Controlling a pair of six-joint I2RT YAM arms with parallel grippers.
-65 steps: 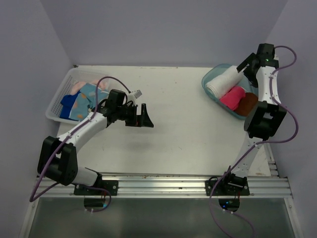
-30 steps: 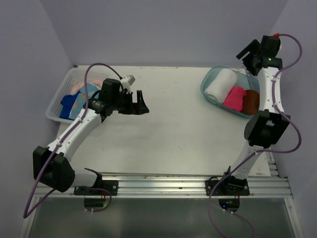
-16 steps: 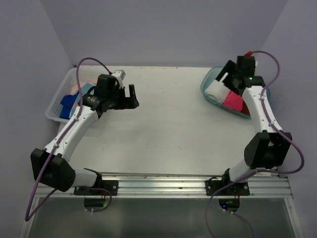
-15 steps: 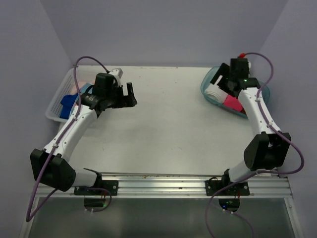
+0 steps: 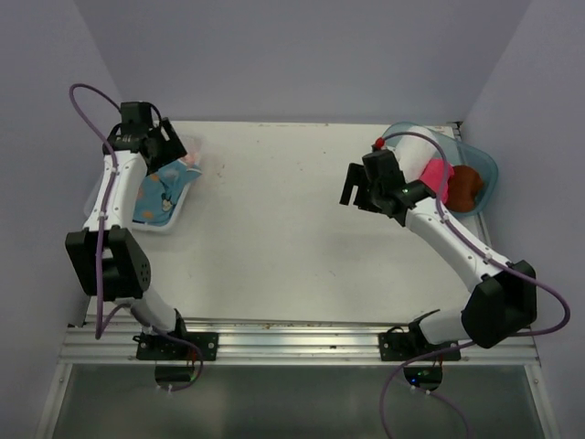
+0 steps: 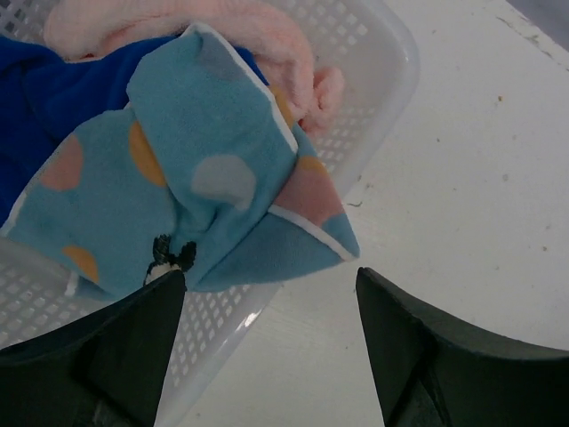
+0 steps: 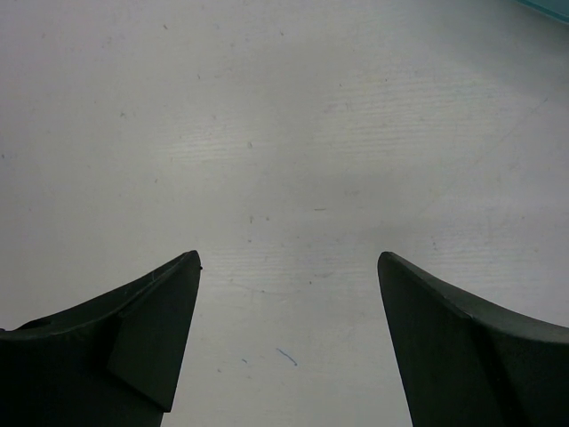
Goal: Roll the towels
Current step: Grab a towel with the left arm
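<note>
Upper left of the top view: white plastic lattice basket, its far end hidden behind the left arm. Contents, best seen from the left wrist: light blue terry towel with coloured dots, loosely heaped, one corner draped over the basket rim toward the white table. A small black-and-white print at its lower fold is too small to make out. The royal blue terry towel lies beneath it at the left edge, mostly covered and cut off by the frame. The pale peach terry towel lies along the upper edge, also cut off. The left gripper hangs well above the basket rim with its jaws spread wide and no cloth between them; no finger touches the basket. Upper right of the top view: clear teal plastic tub, partly hidden by the right arm and its cable. It holds a rolled white terry towel, a hot pink terry towel and a brown terry towel side by side. The right gripper is left of the tub over bare table, jaws wide, holding nothing.
</note>
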